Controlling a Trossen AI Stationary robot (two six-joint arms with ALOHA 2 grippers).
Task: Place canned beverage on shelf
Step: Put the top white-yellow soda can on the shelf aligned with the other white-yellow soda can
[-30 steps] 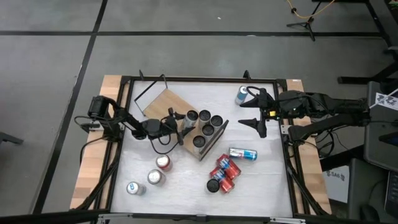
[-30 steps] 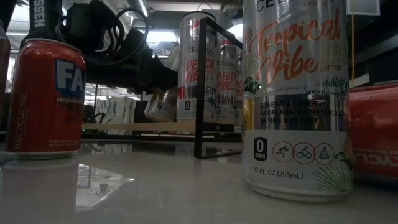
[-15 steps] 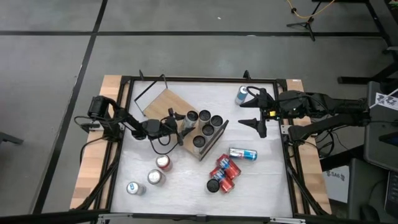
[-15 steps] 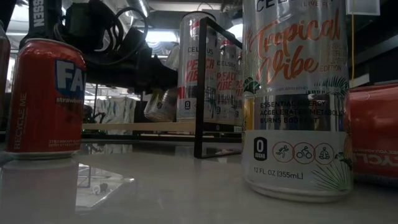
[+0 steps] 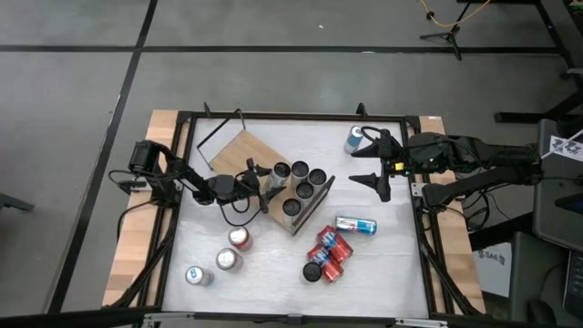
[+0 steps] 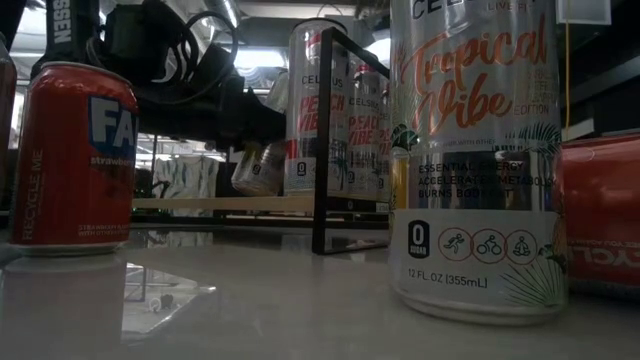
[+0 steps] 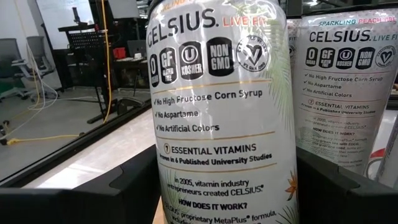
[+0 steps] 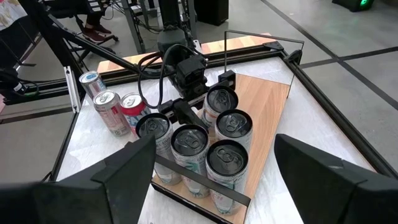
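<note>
Dark left gripper (image 5: 265,187) reached low across the light-wood shelf board (image 5: 239,151), clamped on an upright silver Celsius can (image 7: 217,112) beside four standing cans (image 8: 205,140), while the right gripper (image 5: 375,162) hovered spread apart near the table's far edge

Shelf (image 5: 239,148): one. Cans on shelf (image 8: 227,160): five. Arms: two.

Glossy metal cans (image 8: 226,158) on the light-wood shelf (image 8: 267,118).
</note>
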